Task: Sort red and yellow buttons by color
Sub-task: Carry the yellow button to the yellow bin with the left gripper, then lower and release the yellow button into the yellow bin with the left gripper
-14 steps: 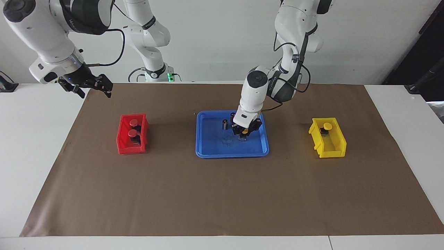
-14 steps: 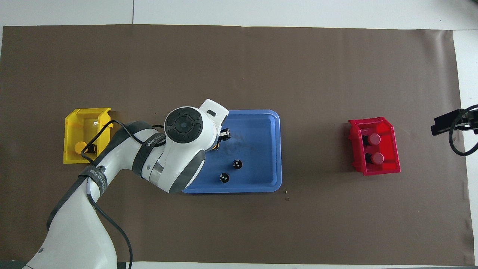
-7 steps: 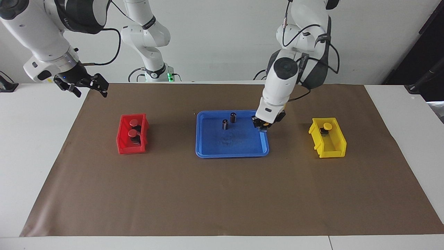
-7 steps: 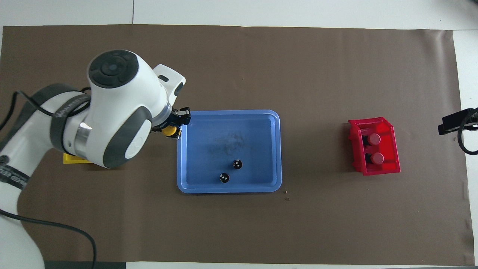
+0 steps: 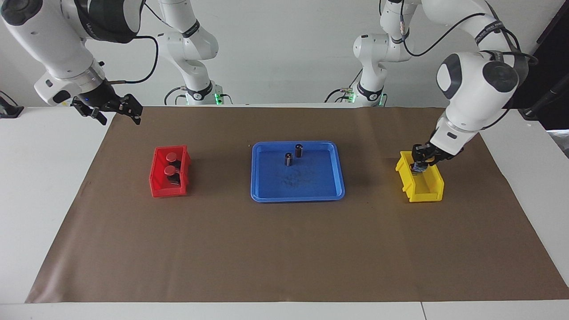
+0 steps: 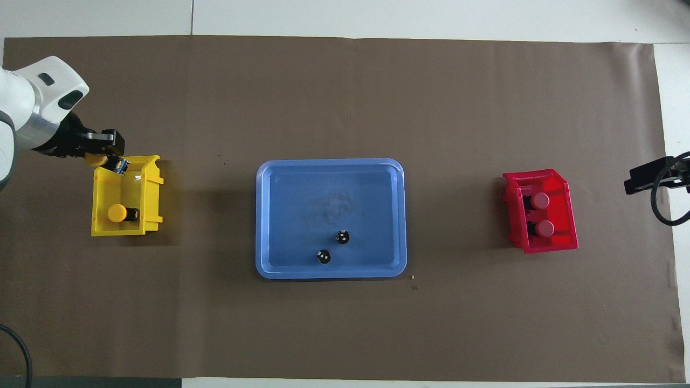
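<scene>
Red bin point(image 5: 169, 172), toward the right arm's end of the table: 2 red buttons point(image 5: 170, 156) inside, sorted.
Right gripper point(image 5: 116, 108): waiting above the table corner at the right arm's end; fingers open.
Blue tray point(image 5: 266, 194), table centre: 2 dark cylinders point(image 5: 293, 154) only, no coloured caps left.
Yellow bin point(image 5: 426, 191), toward the left arm's end of the table: 1 yellow button point(image 6: 117, 213) lying inside.
Left gripper point(image 5: 421, 161): over the yellow bin, fingers closed on the 2nd yellow button, held button point(image 6: 98, 159).

Step in hand, judged: last drop. Best done by bringing the held button over the bin's open floor, clear of the rim and of the button already inside, lowering below wall height, then opening the fingers so nothing bounces out.

Views compared: facing view gives the gripper's height, well above the bin's rim, but hides the held cap and the button inside the bin. Overhead view shows the yellow cap between the fingers, apparently at the bin's corner, plus the button in the bin.
</scene>
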{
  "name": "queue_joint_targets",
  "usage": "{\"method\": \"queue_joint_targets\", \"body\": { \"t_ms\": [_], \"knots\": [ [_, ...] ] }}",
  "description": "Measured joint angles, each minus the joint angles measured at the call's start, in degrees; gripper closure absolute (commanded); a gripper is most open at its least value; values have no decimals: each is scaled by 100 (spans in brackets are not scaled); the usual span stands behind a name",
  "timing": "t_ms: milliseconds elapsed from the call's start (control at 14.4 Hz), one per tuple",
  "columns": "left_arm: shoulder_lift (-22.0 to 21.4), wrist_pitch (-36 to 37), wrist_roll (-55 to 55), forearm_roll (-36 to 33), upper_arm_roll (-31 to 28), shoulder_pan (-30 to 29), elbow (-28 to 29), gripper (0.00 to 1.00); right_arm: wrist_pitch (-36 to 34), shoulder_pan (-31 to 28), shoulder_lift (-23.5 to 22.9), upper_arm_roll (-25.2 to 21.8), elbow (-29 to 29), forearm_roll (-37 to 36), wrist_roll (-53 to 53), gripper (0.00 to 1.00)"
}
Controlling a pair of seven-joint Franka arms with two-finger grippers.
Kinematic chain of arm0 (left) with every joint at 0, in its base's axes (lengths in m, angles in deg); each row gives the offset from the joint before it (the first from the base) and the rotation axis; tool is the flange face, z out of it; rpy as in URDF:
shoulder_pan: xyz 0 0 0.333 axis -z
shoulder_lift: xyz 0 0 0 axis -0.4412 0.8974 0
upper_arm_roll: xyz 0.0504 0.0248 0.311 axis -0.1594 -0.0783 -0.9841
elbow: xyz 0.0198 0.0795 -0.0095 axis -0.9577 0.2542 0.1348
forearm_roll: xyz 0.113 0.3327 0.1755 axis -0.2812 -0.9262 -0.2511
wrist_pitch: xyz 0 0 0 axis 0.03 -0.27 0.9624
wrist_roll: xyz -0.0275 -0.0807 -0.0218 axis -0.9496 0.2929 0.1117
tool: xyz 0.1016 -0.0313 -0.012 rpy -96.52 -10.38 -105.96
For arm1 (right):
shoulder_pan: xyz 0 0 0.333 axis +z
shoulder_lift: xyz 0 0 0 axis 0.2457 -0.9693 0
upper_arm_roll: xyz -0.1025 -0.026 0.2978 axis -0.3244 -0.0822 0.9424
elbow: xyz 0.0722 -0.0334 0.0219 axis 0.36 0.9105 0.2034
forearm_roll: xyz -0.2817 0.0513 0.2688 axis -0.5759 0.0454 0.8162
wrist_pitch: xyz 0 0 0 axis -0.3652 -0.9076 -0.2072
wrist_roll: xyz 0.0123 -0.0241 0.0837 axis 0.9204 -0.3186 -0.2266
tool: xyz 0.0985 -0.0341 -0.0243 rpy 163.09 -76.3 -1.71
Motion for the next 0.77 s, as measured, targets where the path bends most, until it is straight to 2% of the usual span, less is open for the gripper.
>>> {"method": "queue_joint_targets", "body": {
  "t_ms": [139, 418, 766],
  "knots": [
    [73, -304, -100, 0, 3, -201, 242, 93, 0, 21, 0, 11, 0, 0, 0, 0],
    [79, -663, 846, -3, 104, -127, 656, 93, 0, 23, 0, 11, 0, 0, 0, 0],
    [76, -871, 857, -5, 96, -127, 849, 93, 0, 23, 0, 11, 0, 0, 0, 0]
  ]
}}
